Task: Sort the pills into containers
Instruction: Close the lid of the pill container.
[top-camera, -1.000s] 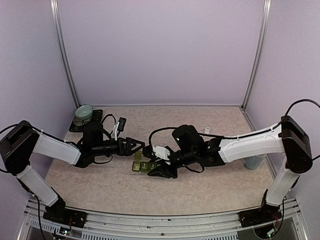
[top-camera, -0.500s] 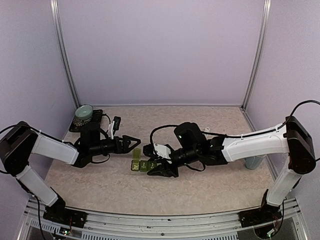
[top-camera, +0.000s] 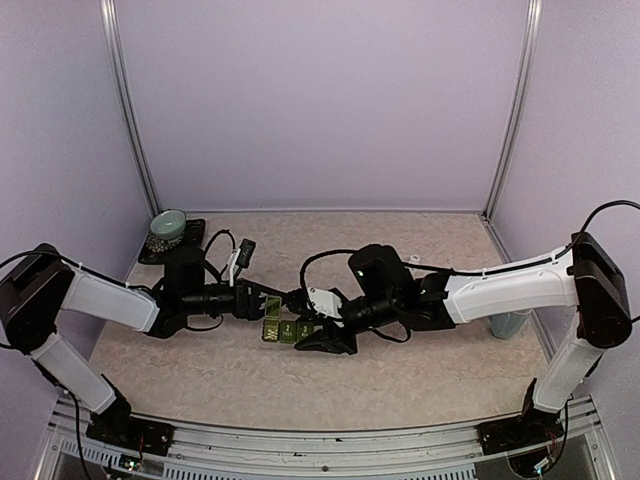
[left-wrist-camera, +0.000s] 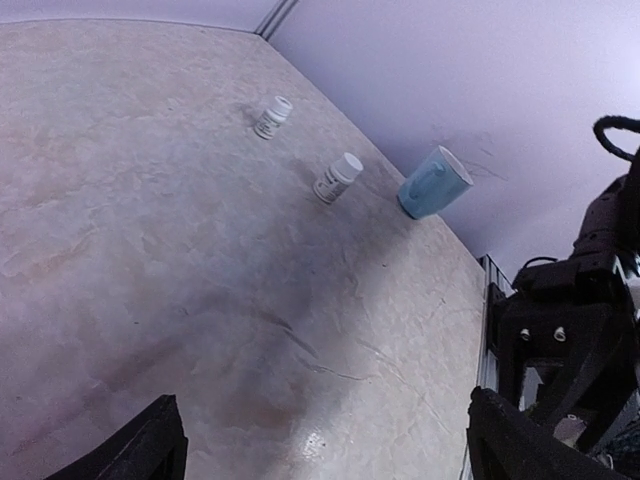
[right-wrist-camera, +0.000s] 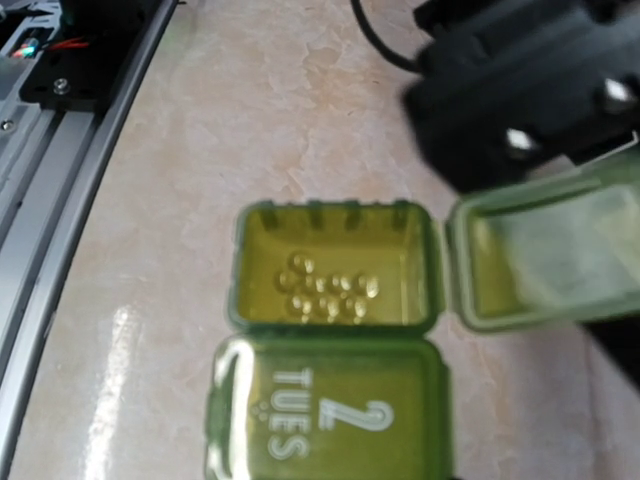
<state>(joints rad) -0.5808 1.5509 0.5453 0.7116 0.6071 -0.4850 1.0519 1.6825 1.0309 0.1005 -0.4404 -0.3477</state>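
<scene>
Here, left fingers (left-wrist-camera: 135, 455) spread wide; right fingers (top-camera: 322, 341), by containers (right-wrist-camera: 330, 335), unreadable; mug (left-wrist-camera: 434, 184), bottles (left-wrist-camera: 337, 177) beyond.

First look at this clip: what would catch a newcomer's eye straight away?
The small dark green three-compartment plastic pill organiser at the middle of the beige table: its end compartment stands open with small round pills inside, while the neighbour marked TUES is shut. Off to the side stand two small white bottles and a pale blue mug.

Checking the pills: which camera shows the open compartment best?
Right wrist: the open compartment sits close up, small round pills visible inside. Top external shows only a tiny green strip; left wrist misses it.
</scene>
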